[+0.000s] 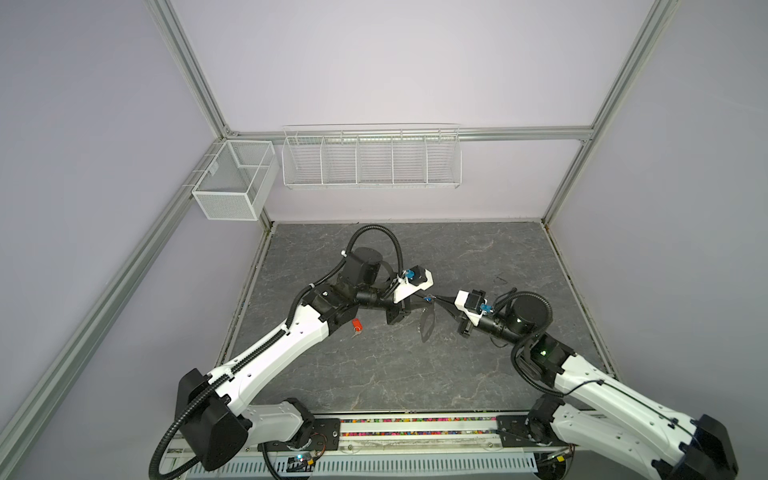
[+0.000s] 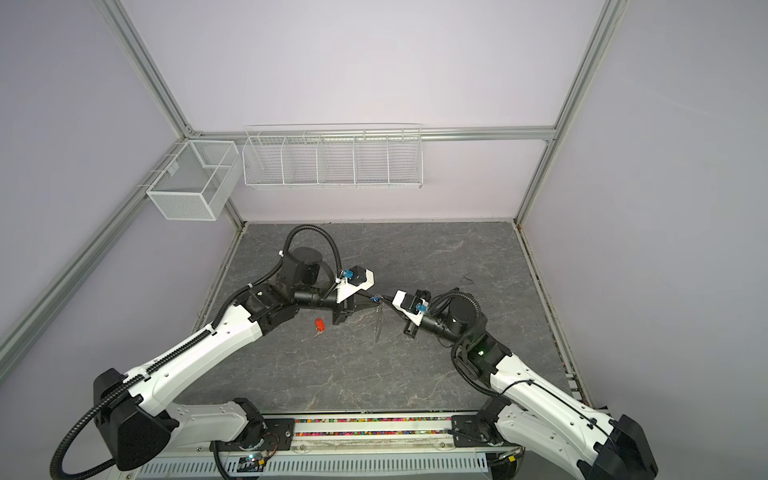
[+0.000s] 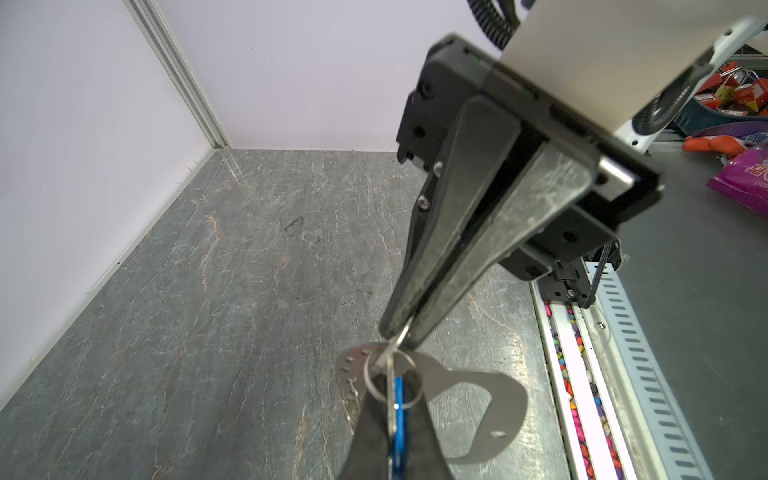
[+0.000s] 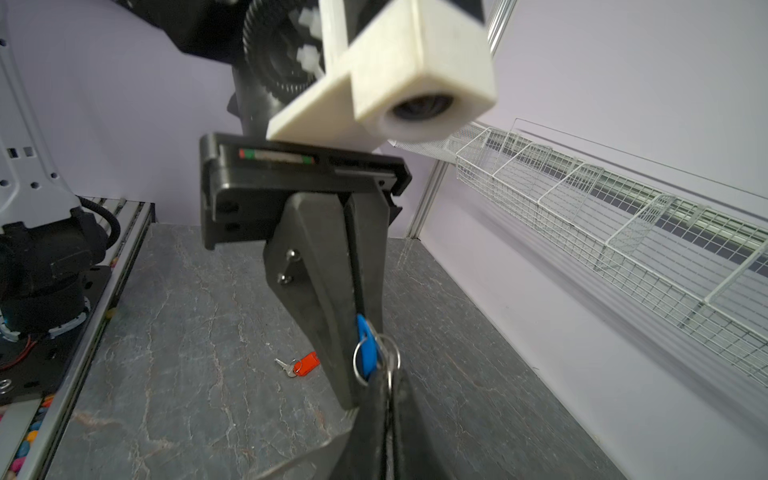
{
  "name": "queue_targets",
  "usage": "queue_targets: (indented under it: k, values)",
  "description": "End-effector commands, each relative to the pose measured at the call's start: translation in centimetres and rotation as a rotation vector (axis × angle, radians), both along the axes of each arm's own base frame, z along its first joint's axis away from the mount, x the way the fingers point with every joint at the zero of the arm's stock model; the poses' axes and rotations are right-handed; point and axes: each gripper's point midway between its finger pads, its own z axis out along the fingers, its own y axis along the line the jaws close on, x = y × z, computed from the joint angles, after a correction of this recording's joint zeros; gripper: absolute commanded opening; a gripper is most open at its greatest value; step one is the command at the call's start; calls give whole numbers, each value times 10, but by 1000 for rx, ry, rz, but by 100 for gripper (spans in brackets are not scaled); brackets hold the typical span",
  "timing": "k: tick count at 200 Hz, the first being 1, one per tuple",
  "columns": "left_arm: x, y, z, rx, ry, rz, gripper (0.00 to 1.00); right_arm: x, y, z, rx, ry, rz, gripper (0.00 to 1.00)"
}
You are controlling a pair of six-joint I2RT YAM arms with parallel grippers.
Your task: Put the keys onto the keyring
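We see the left hand [image 4: 359,368] clamped on the blue-tagged silver metal key [image 4: 366,351] and the right hand [image 3: 400,332] clamped on the ringed end of the flat dark-grey elongated keyring [image 3: 510,415], both above the grey marbled bench [image 1: 374,374].

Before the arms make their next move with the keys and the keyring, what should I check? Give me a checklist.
1. Is the left gripper shut on the blue-tagged key: ok.
2. Is the right gripper shut on the keyring: ok.
3. Is the blue-tagged key threaded on the keyring: cannot tell, the metal overlaps there.
4. Is the orange-red key on the keyring: not ok, it lies loose on the table.
5. Is the orange-red key uncovered by either arm: ok.
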Motion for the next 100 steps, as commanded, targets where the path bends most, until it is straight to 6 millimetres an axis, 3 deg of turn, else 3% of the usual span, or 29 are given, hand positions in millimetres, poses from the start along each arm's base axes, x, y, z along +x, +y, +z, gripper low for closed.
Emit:
queue_targets:
  k: [1, 24, 55, 82, 100]
  values:
    - [-4, 11, -14, 142, -16, -12, 0, 3, -1, -11, -3, 36, -7, 13]
    - [-2, 14, -20, 246, -37, -16, 0, 13, -7, -17, -1, 66, -70, 22]
    - [4, 21, -34, 433, -61, -7, 0, 33, -29, -23, -1, 88, -237, 35]
    - [10, 19, -48, 523, -22, -15, 0, 57, -60, -36, -48, 130, -459, 43]
    - [18, 11, -60, 555, 8, -21, 0, 72, -99, -44, -63, 153, -688, 50]
